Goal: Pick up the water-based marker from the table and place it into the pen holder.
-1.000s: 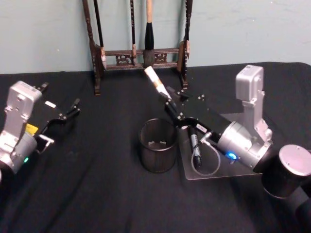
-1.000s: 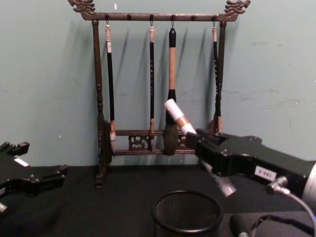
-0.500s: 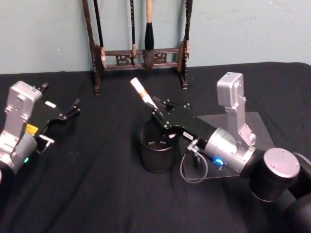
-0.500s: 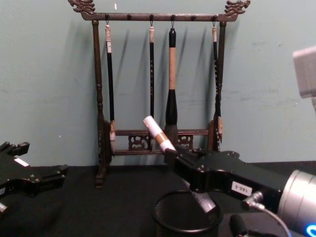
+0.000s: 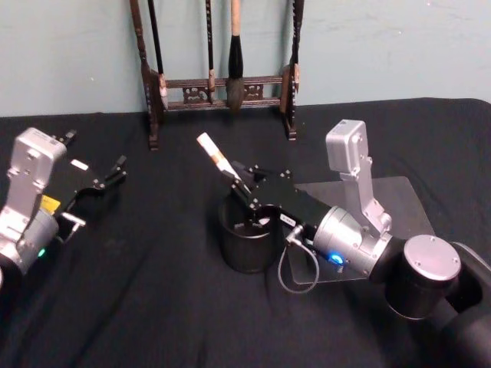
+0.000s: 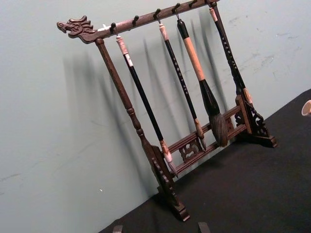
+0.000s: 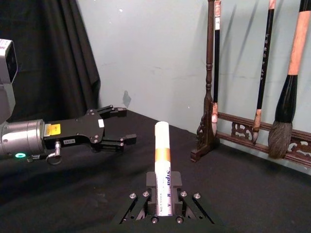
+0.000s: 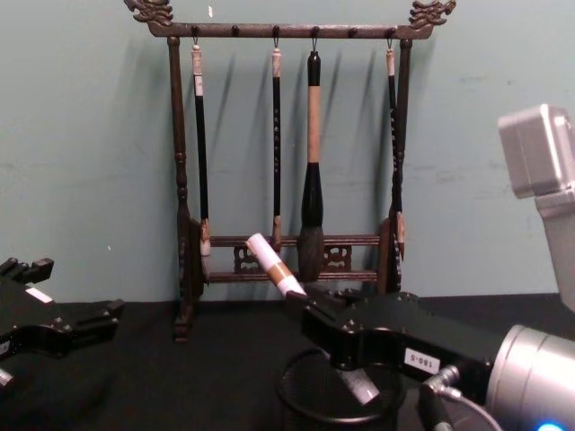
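One white water-based marker (image 5: 212, 155) with a gold band is clamped tilted in the right pincer (image 5: 244, 192), its lower end inside the black mesh pen holder (image 5: 245, 253) on the desk (image 5: 153, 307). The left pincer (image 5: 98, 195) hangs spread open at the desk's left.

Dark wooden brush rack (image 6: 130, 112) upright on the black-draped bench (image 6: 252, 194), four calligraphy brushes (image 6: 210, 104) hanging, pale green wall (image 6: 58, 121) behind, left pincer (image 6: 159, 227) tips spread apart

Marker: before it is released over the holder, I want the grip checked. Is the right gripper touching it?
Touching. The right wrist view shows the right gripper shut on the marker, a finger against each side.
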Tool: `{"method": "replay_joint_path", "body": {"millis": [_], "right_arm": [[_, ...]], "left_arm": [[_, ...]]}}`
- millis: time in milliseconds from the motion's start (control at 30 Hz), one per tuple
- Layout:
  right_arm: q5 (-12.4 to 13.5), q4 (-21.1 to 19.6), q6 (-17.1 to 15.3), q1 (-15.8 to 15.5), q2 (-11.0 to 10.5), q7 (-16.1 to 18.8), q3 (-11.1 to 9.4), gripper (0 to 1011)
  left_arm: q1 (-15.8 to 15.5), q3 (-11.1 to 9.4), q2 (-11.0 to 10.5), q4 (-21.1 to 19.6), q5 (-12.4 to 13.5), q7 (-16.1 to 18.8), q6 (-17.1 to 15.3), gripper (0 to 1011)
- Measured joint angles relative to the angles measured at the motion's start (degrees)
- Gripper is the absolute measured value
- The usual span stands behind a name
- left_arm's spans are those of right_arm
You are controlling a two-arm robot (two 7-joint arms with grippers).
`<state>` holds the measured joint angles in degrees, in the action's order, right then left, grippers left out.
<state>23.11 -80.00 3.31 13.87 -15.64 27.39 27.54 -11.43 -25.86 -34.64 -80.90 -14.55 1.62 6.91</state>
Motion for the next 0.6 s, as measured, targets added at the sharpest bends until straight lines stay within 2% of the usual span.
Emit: {"method": "replay_joint_path", "body": {"millis": [433, 567, 600], "right_arm": [[-0.3, -0.07, -0.08, -0.03, -0.07, -0.22, 0.07, 183], [-0.29, -0.1, -0.08, -0.05, -0.07, -0.19, 0.04, 261], [-0.29, -0.1, -0.08, -0.05, -0.07, -0.19, 0.04, 322]], "left_arm": [[0.0, 0.0, 0.0, 0.0, 0.0, 0.0, 0.0, 1001], [0.0, 0.0, 0.0, 0.0, 0.0, 0.0, 0.0, 1001], [0.0, 0.0, 0.0, 0.0, 0.0, 0.0, 0.0, 1001]]}}
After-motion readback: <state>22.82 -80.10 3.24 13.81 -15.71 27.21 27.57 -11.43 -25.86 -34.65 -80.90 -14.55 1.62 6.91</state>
